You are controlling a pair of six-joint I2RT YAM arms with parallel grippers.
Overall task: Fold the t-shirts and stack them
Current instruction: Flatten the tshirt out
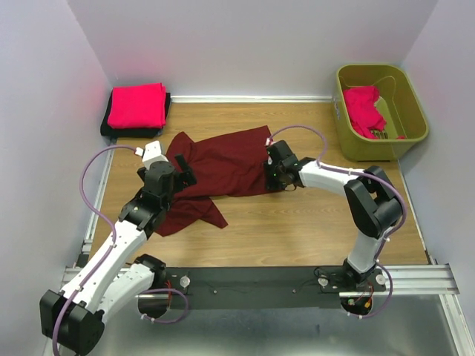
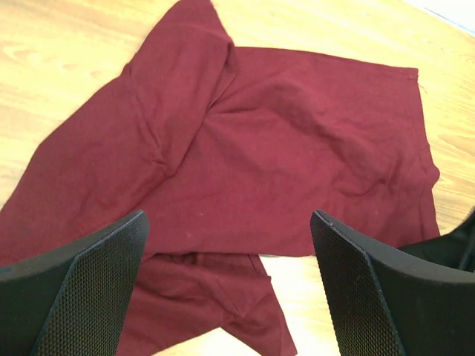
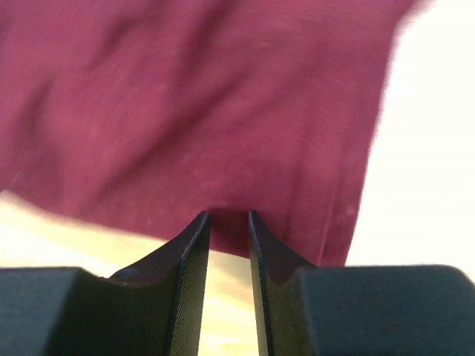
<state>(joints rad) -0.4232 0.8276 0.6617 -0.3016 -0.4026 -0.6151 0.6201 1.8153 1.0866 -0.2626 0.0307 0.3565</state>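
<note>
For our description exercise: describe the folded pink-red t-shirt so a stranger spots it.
At the wooden table's far left corner, a bright pinkish-red cloth t-shirt lies folded on a black t-shirt. The crumpled pinkish-red t-shirt sits in the olive-green plastic bin.

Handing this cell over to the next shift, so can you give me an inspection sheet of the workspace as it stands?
Surface: light wooden tabletop.
Job's things: maroon t-shirt crumpled mid-table; pinkish-red shirt folded on black shirt, far left; pinkish-red tee in olive bin.
Clutter: nothing seen.
Grippers: left gripper open above the maroon one; right gripper pinching its edge.
Cables: lilac cables loop along both arms.
Surroundings: plain white walls.
</note>
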